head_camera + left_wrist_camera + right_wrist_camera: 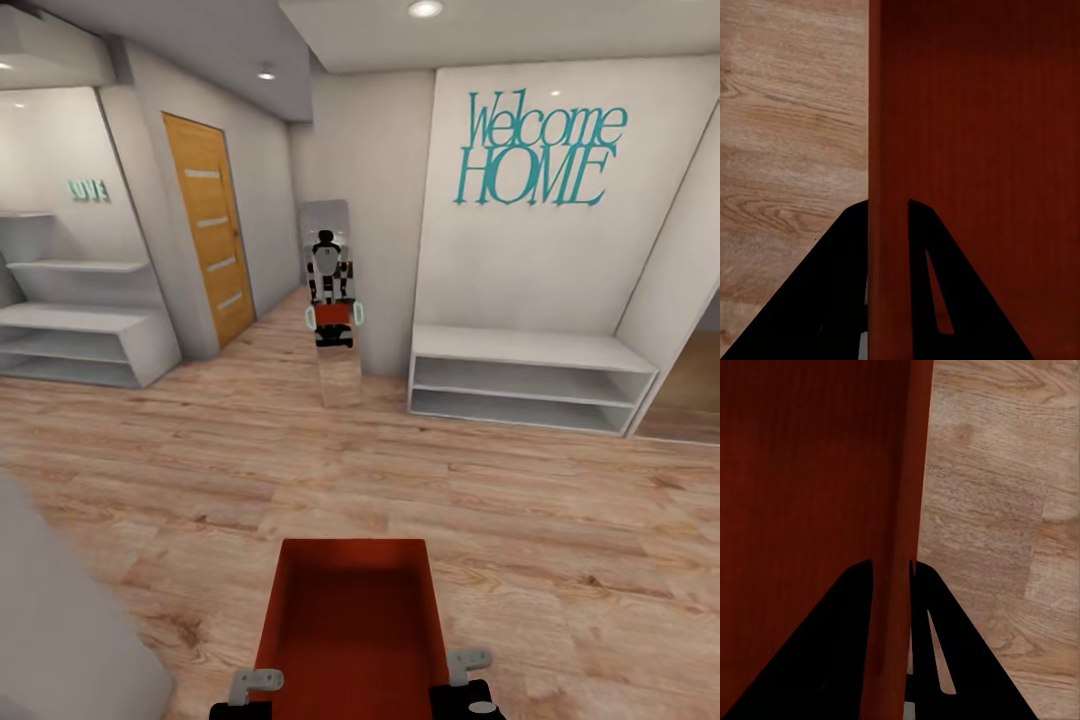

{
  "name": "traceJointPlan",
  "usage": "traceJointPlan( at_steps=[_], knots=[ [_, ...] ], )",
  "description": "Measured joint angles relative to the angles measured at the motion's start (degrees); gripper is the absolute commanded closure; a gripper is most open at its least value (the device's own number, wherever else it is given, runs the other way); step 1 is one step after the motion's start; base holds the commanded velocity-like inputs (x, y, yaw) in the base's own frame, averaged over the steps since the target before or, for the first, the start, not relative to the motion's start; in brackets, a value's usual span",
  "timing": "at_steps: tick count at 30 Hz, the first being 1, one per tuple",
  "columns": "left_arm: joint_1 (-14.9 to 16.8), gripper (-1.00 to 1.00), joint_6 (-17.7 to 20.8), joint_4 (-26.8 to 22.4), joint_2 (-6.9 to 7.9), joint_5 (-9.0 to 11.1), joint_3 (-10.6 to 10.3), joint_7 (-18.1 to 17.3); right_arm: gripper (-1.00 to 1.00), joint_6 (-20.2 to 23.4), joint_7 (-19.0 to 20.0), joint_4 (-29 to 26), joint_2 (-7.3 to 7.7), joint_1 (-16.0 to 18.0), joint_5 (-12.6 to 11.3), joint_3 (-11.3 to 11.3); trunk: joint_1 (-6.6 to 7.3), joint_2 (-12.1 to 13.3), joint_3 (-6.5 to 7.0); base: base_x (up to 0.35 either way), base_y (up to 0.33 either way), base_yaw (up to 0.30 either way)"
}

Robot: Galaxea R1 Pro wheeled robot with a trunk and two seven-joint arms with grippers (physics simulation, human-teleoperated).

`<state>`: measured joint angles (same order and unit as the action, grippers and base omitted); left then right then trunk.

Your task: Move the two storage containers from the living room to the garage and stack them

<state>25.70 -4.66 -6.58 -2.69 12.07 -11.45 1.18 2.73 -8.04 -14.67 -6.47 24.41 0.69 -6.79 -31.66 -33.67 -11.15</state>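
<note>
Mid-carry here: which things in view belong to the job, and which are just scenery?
Job:
- storage container, side walls pinched by left gripper and right gripper

Scenery:
- white shelf unit
- mirror
- wooden door
- "Welcome HOME" lettering

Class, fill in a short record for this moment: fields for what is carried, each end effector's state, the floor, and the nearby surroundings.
Carried: one storage container, orange-red, open-top, held in front of the robot
Left end effector: shut on the container's side wall
Right end effector: shut on the opposite wall
Floor: light wood planks
Ahead: mirror reflecting the robot
Wall: teal "Welcome HOME" lettering above a white shelf unit
Left side: wooden door
</note>
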Motion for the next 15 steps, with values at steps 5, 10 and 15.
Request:
traceJointPlan(
  at_steps=[5,10,15],
  knots=[
    [0.00,1.00,0.00,-0.01,0.00,-0.01,0.00,0.00,1.00,-0.03,0.00,0.01,0.00,0.00,-0.02,0.00,0.00,0.00,0.00,0.343,0.000,0.000],
    [0.01,1.00,0.00,0.00,-0.05,0.00,-0.01,0.09,1.00,-0.01,0.02,0.00,0.03,0.00,-0.04,-0.03,-0.12,0.01,0.00,0.343,0.000,0.000],
    [0.00,1.00,0.00,0.00,0.00,0.00,0.00,0.00,1.00,0.00,0.00,0.00,0.00,0.00,0.00,0.00,0.00,0.00,0.00,0.343,0.000,0.000]
  ],
)
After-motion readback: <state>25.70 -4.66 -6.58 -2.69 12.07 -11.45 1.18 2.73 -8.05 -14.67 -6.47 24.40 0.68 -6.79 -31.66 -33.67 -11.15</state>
